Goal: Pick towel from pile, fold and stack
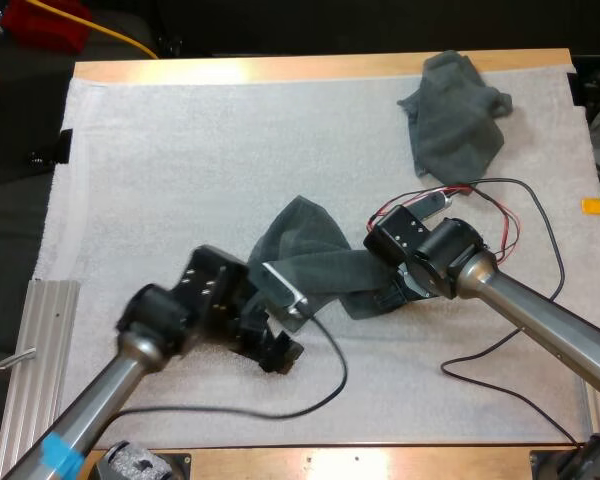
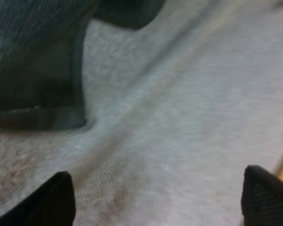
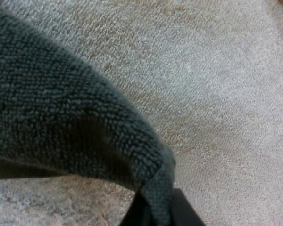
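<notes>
A dark grey-green towel point(image 1: 315, 255) lies stretched and rumpled in the middle of the white mat point(image 1: 180, 170). My right gripper point(image 1: 392, 296) is at its right end, shut on a corner of the towel point(image 3: 61, 117); the cloth is pinched between the fingertips point(image 3: 181, 209). My left gripper point(image 1: 278, 352) is raised beside the towel's left end, open. Its fingertips point(image 2: 56, 197) stand wide apart over bare mat, with the towel's hemmed edge point(image 2: 42, 117) just ahead of them. A second towel point(image 1: 452, 110), crumpled, rests at the mat's far right.
A metal rail point(image 1: 40, 350) runs along the table's left side. The wooden table edge point(image 1: 310, 68) borders the mat at the far side, and bare mat stretches across the far left.
</notes>
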Controlling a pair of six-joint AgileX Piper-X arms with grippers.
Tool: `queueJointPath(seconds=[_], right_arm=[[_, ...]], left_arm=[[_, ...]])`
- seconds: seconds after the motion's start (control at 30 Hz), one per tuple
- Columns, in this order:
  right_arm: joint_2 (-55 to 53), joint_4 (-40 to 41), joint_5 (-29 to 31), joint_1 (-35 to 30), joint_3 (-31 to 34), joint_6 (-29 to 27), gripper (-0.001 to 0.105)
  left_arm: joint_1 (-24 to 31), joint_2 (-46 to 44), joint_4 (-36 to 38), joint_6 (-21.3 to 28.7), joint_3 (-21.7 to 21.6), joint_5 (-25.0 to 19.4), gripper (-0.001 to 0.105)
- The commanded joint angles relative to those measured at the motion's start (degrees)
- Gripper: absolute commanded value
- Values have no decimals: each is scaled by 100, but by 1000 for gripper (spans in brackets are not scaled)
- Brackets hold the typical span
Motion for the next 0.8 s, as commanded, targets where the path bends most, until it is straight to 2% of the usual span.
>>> queueJointPath(seconds=[0.0,0.2,0.4,0.57,0.77], right_arm=[[-53,52,-40,-14,9,21,1],[-53,12,-40,-14,9,21,1],[-53,7,-40,-14,9,21,1],[-53,7,-40,-14,9,21,1],[-53,7,-40,-14,9,21,1]], left_arm=[[-120,119,-165,-183,-8,-335,71],[-540,663,-698,-730,-8,-1029,70],[-851,1293,-840,-817,-8,-1868,69],[-856,1888,-1093,-817,-8,-1884,69],[-856,2184,-1483,-817,-8,-1884,69]])
